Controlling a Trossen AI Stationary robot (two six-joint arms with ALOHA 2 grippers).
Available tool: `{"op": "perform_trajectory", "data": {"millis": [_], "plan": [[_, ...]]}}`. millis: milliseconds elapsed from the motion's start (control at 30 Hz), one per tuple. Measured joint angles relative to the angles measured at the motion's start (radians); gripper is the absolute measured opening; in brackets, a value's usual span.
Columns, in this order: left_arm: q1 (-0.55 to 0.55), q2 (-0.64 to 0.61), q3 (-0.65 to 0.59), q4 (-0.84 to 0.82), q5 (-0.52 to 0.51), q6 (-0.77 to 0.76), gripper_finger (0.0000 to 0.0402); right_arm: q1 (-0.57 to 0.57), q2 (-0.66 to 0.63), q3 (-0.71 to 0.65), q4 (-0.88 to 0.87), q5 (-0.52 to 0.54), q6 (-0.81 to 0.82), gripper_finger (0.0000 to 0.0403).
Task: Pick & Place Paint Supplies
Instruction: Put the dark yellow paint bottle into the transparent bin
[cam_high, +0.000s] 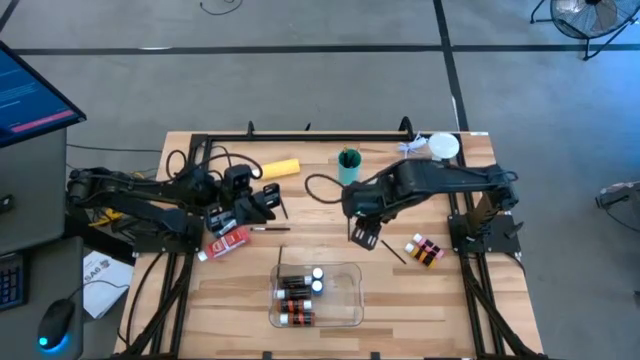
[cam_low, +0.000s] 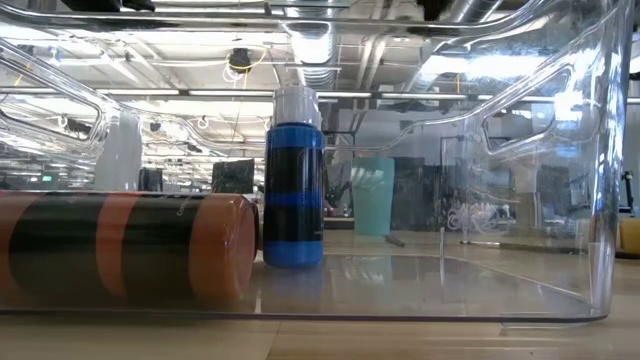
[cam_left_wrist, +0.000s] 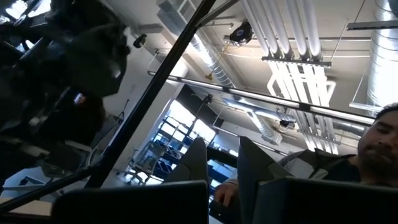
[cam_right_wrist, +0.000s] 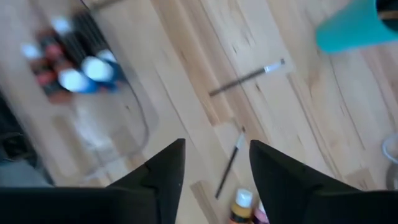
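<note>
A few bottles (cam_high: 300, 290) lie in the tray (cam_high: 352, 300); brushes (cam_right_wrist: 229, 167), tubes (cam_high: 230, 241) and other bottles (cam_high: 424, 250) wait on the worktop (cam_high: 420, 300). The right claw (cam_high: 363, 237) hangs empty, fingers apart, mid-worktop; the left claw (cam_high: 268, 200) is closed, empty.

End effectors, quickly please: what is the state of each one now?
Left end effector: shut, holding nothing visible, near the red tube.
Right end effector: open, empty, above a paint brush.

Two arms (cam_high: 150, 195), one tray (cam_high: 352, 305), one teal cup (cam_high: 349, 165), one yellow bottle (cam_high: 279, 168)
</note>
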Motion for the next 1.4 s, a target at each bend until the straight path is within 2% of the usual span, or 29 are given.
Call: {"op": "perform_trajectory", "data": {"millis": [233,500,600,800,933,1100,1333,1400], "plan": [[0.0,0.0,0.0,-0.021,0.002,-0.003,0.0002,-0.008,-0.008,-0.218,0.0,-0.003,0.063,0.0149],[-0.006,0.0,0.0,-0.046,0.002,-0.003,0.0002,-0.054,-0.106,-0.485,-0.002,-0.133,0.211,0.0149],[-0.006,0.0,0.0,-0.047,0.002,-0.003,0.0002,-0.058,-0.154,-0.557,0.024,-0.133,0.17,0.0154],[-0.003,0.0,0.0,-0.049,-0.001,0.0,0.0002,-0.012,-0.234,-0.722,0.25,-0.104,0.031,0.0157],[-0.003,0.0,0.0,-0.05,-0.002,0.0,0.0002,-0.001,-0.239,-0.796,0.276,-0.117,0.105,0.0154],[-0.003,0.0,0.0,-0.055,-0.001,0.0,0.0002,-0.046,-0.238,-0.847,0.271,-0.316,0.219,0.0158],[-0.003,0.0,0.0,-0.076,-0.001,0.001,0.0002,-0.099,-0.235,-0.848,0.248,-0.471,0.261,0.0172],[-0.003,0.0,0.0,-0.107,-0.001,0.002,0.0002,-0.114,-0.227,-0.848,0.235,-0.484,0.258,0.0175]]}}
